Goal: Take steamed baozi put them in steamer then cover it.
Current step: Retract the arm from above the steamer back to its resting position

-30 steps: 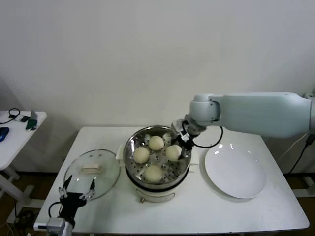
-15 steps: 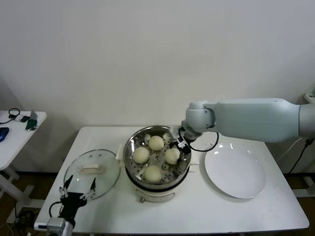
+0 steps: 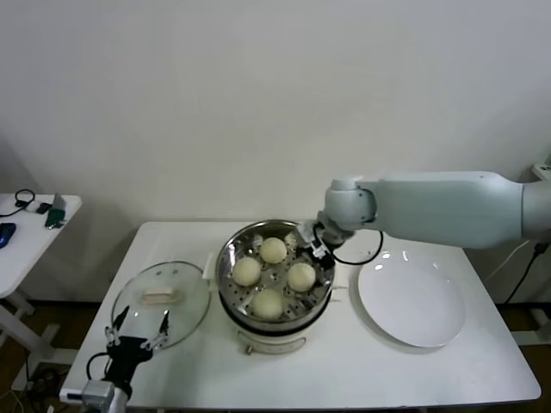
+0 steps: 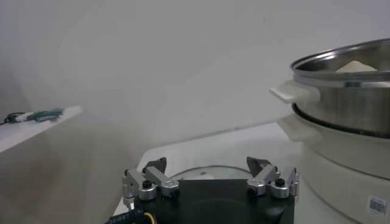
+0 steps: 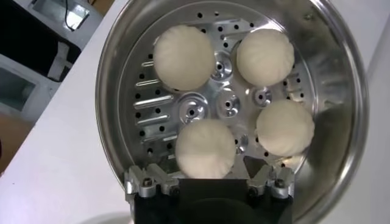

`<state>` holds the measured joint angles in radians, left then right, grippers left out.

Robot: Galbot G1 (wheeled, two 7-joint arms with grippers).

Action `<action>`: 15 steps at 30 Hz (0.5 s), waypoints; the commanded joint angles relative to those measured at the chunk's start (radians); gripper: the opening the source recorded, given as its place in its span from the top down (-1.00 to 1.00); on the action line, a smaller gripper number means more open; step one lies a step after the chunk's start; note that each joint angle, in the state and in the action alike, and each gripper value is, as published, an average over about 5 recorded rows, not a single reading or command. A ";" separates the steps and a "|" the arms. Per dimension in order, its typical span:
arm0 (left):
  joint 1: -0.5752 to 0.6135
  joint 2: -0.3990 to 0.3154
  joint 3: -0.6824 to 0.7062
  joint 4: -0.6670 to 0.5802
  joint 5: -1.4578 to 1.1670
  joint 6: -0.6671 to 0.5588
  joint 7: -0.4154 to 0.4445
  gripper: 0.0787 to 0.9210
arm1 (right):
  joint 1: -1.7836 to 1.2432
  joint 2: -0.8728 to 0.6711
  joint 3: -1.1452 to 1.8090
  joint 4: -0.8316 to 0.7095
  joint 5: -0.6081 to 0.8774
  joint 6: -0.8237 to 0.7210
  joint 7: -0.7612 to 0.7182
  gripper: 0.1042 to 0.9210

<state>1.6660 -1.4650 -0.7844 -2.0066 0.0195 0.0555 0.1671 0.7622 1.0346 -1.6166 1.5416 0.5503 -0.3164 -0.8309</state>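
Several cream-white baozi lie on the perforated floor of the shiny steel steamer at the table's middle. My right gripper hovers at the steamer's far right rim. In the right wrist view its fingers stand open on either side of the nearest baozi, clear of it. The cover, a glass lid with a cream bar handle, rests flat on the table to the steamer's left. My left gripper waits open just in front of the cover, holding nothing.
A bare white plate sits on the table right of the steamer. The steamer's cream pot base and side handle rise close beside my left gripper. A small side table with oddments stands at far left.
My right gripper came down over the steamer's right side with a baozi, then opened. That baozi now rests in the basket. The left arm has not moved.
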 commanded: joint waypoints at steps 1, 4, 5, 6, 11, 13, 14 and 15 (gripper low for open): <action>0.002 0.002 0.001 -0.012 0.007 -0.009 -0.004 -0.77 | 0.089 -0.064 0.092 -0.032 0.235 0.011 -0.020 -0.76; 0.001 0.003 0.006 -0.022 -0.008 0.006 -0.020 -0.77 | 0.077 -0.136 0.189 -0.022 0.411 -0.034 0.076 -0.76; 0.000 0.004 0.009 -0.025 -0.016 0.015 -0.028 -0.77 | 0.051 -0.164 0.237 -0.016 0.451 -0.051 0.136 -0.76; -0.001 0.005 0.013 -0.027 -0.022 0.024 -0.037 -0.77 | 0.022 -0.189 0.286 -0.010 0.479 -0.068 0.194 -0.76; -0.018 0.017 0.023 -0.029 -0.042 0.059 -0.082 -0.77 | -0.268 -0.312 0.616 0.021 0.506 -0.104 0.563 -0.76; -0.025 0.023 0.024 -0.026 -0.043 0.067 -0.097 -0.77 | -0.400 -0.351 0.755 0.041 0.500 -0.118 0.686 -0.76; -0.029 0.027 0.025 -0.023 -0.044 0.070 -0.104 -0.77 | -0.476 -0.372 0.838 0.054 0.496 -0.127 0.742 -0.76; -0.032 0.030 0.025 -0.018 -0.044 0.071 -0.111 -0.77 | -0.554 -0.393 0.914 0.067 0.486 -0.130 0.784 -0.76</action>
<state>1.6501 -1.4495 -0.7650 -2.0304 -0.0031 0.0907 0.1166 0.6640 0.8480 -1.2838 1.5553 0.8887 -0.3785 -0.5624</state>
